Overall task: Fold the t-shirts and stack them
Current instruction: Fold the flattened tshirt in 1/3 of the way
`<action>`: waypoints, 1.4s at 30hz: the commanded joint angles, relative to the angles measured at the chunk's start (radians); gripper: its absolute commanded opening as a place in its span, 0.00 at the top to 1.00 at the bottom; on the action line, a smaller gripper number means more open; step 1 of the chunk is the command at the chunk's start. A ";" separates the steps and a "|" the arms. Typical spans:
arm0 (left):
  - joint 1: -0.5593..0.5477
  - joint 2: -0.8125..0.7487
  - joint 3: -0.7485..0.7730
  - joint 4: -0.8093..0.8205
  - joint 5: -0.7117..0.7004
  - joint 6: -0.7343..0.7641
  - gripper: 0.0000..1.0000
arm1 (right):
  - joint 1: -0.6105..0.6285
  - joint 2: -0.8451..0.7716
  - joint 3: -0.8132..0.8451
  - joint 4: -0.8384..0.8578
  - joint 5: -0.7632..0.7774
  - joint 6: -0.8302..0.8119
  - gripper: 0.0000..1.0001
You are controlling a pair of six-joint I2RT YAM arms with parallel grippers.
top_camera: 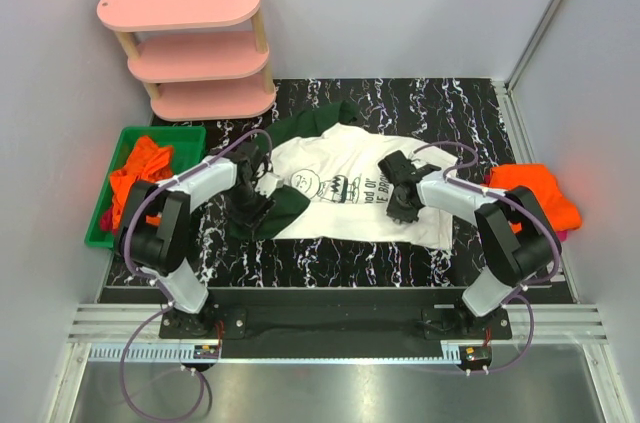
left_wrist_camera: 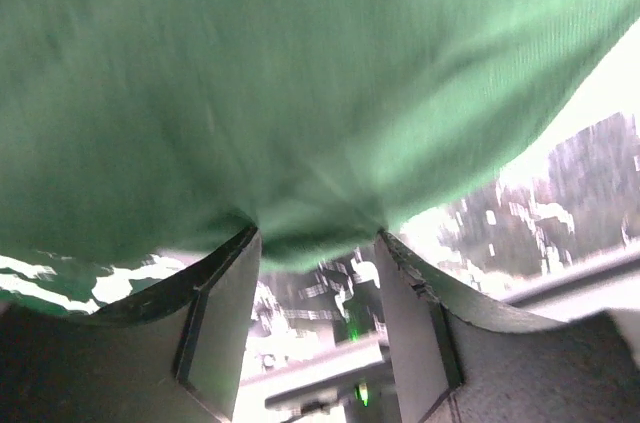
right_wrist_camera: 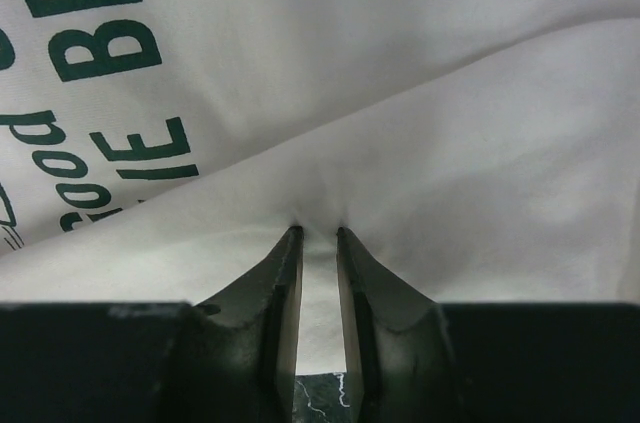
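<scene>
Top external view: a white cloth t-shirt (top_camera: 340,193) with dark green sleeves, a black cartoon-face print and dark lettering is lying spread, somewhat rumpled, across the middle of the black white-veined marbled desk (top_camera: 450,103). The left end effector (top_camera: 250,215) is pressing down on the near green sleeve at the shirt's left side. The right end effector (top_camera: 402,205) is sitting on the white body near its right edge. Bright orange t-shirts (top_camera: 140,175) are lying crumpled in a green plastic bin (top_camera: 190,135) at the left. Another orange t-shirt (top_camera: 535,193) is resting at the desk's right edge.

Left wrist view: the left end effector (left_wrist_camera: 318,243) is pressing down on green sleeve cloth (left_wrist_camera: 300,83), which is sagging between its dark fingers (left_wrist_camera: 225,323) and puckering at both tips.

Right wrist view: the right end effector (right_wrist_camera: 315,231) is pressing on the white cloth (right_wrist_camera: 480,173) with nearly closed fingers (right_wrist_camera: 280,303). Green lettering (right_wrist_camera: 100,13) is showing at the upper left.
</scene>
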 commanded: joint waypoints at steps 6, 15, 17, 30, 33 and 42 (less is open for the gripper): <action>-0.006 -0.077 0.027 -0.138 0.072 0.048 0.46 | 0.035 -0.095 -0.102 -0.177 -0.077 0.077 0.71; -0.006 -0.094 0.044 -0.143 0.072 0.054 0.46 | 0.035 -0.119 -0.137 -0.195 -0.074 0.091 0.70; -0.005 -0.111 0.091 -0.122 0.080 0.052 0.46 | 0.037 -0.127 -0.128 -0.198 -0.065 0.094 0.70; 0.032 0.163 0.567 0.099 0.095 -0.119 0.39 | 0.039 -0.263 0.076 -0.174 0.062 0.042 0.56; 0.032 0.321 0.683 0.101 0.037 -0.106 0.42 | 0.039 -0.279 0.102 -0.175 0.058 0.029 0.56; 0.032 0.559 0.858 0.101 -0.116 -0.067 0.45 | 0.040 -0.400 0.107 -0.185 0.116 -0.005 0.57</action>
